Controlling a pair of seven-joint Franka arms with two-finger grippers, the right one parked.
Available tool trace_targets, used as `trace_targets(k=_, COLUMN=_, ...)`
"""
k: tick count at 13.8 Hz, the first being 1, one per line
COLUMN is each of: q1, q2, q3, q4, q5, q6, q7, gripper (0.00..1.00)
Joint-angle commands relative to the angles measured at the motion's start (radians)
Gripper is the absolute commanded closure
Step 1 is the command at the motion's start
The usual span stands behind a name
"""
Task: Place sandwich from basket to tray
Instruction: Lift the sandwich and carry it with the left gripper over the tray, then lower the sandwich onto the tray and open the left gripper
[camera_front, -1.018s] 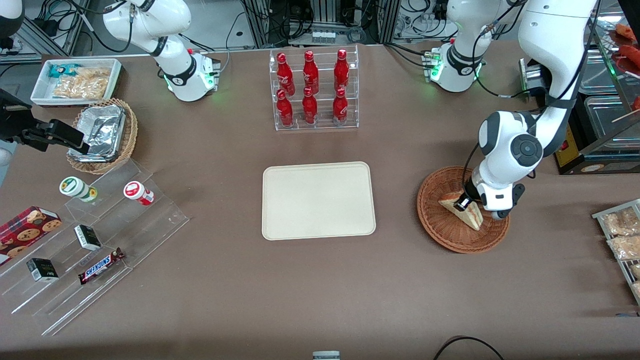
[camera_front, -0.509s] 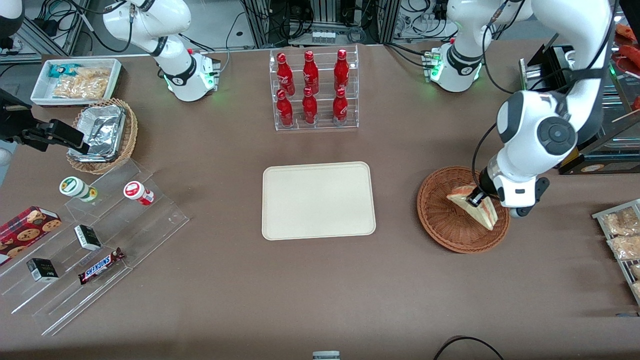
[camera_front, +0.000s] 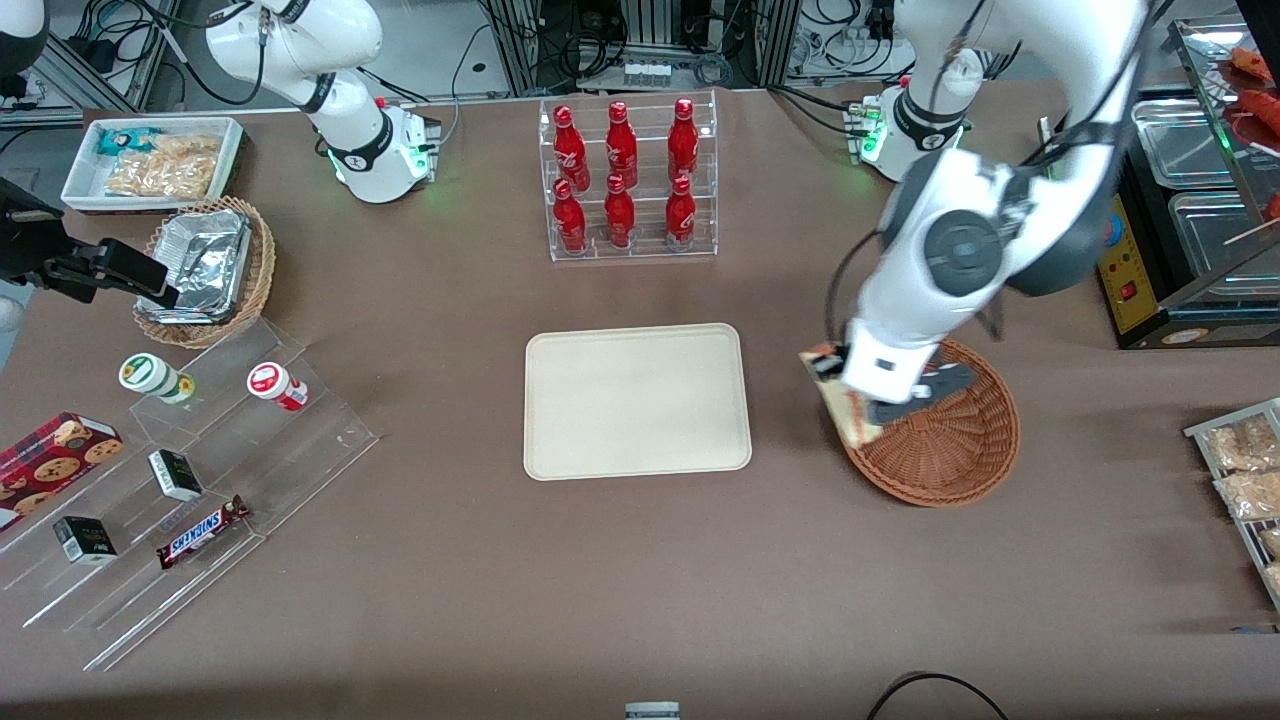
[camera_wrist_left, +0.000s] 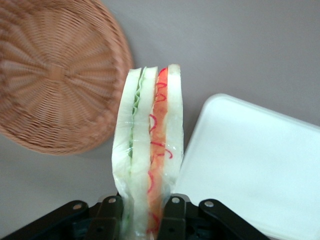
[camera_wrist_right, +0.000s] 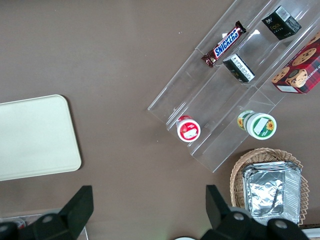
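The sandwich (camera_front: 848, 418), a plastic-wrapped wedge of white bread with red-orange and green filling (camera_wrist_left: 150, 135), hangs in the air over the rim of the reddish-brown wicker basket (camera_front: 950, 450) on the side nearest the tray. My left gripper (camera_front: 852, 392) is shut on it, a black finger pressing each bread face (camera_wrist_left: 144, 216). The basket (camera_wrist_left: 50, 75) holds nothing else. The cream-beige tray (camera_front: 637, 400) lies flat mid-table, bare, a short gap from the basket toward the parked arm's end; its corner (camera_wrist_left: 250, 165) shows just past the sandwich.
An acrylic rack of red bottles (camera_front: 627, 180) stands farther from the front camera than the tray. A stepped acrylic shelf of snacks (camera_front: 200, 480), a tan basket with foil container (camera_front: 205, 265) and a white bin (camera_front: 150, 160) sit toward the parked arm's end. Snack packets (camera_front: 1240, 470) lie at the working arm's end.
The gripper has lifted the sandwich out of the basket and swung it from the basket's middle to its tray-side rim, the wrist turning as it went.
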Motion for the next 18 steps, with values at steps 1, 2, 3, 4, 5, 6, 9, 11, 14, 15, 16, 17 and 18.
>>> trace_targets(k=1, q1=-0.109, q2=0.136, q3=0.013, q4=0.154, q5=-0.013, q6=-0.019, q7=-0.011, gripper=0.76)
trace_targets(k=2, q1=-0.146, q2=0.185, q3=0.013, q4=0.203, q5=-0.008, q6=-0.019, q7=-0.039, gripper=0.76)
trace_targets(k=3, q1=-0.177, q2=0.227, q3=0.013, q4=0.246, q5=-0.005, q6=-0.018, q7=-0.05, gripper=0.76)
trace_targets(k=4, q1=-0.201, q2=0.267, q3=0.014, q4=0.279, q5=-0.005, q6=-0.016, q7=-0.051, gripper=0.76)
trace_targets(k=5, q1=-0.22, q2=0.299, q3=0.014, q4=0.309, q5=-0.005, q6=-0.012, q7=-0.047, gripper=0.76)
trace_targets(k=6, q1=-0.226, q2=0.322, q3=0.014, q4=0.321, q5=-0.005, q6=0.009, q7=-0.036, gripper=0.76)
trace_targets(k=9, q1=-0.298, q2=0.402, q3=0.016, q4=0.321, q5=0.03, q6=0.179, q7=-0.04, gripper=0.75)
trace_targets(k=11, q1=-0.309, q2=0.443, q3=0.014, q4=0.323, q5=0.087, q6=0.241, q7=-0.041, gripper=0.73)
trace_targets(k=14, q1=-0.329, q2=0.482, q3=0.014, q4=0.323, q5=0.093, q6=0.27, q7=-0.039, gripper=0.73)
trace_targets(k=15, q1=-0.335, q2=0.488, q3=0.014, q4=0.323, q5=0.093, q6=0.272, q7=-0.037, gripper=0.73)
trace_targets(k=16, q1=-0.344, q2=0.49, q3=0.014, q4=0.321, q5=0.093, q6=0.274, q7=-0.037, gripper=0.69)
trace_targets(k=17, q1=-0.353, q2=0.493, q3=0.014, q4=0.318, q5=0.095, q6=0.274, q7=-0.04, gripper=0.54)
trace_targets(k=18, q1=-0.358, q2=0.493, q3=0.014, q4=0.317, q5=0.096, q6=0.274, q7=-0.042, gripper=0.23)
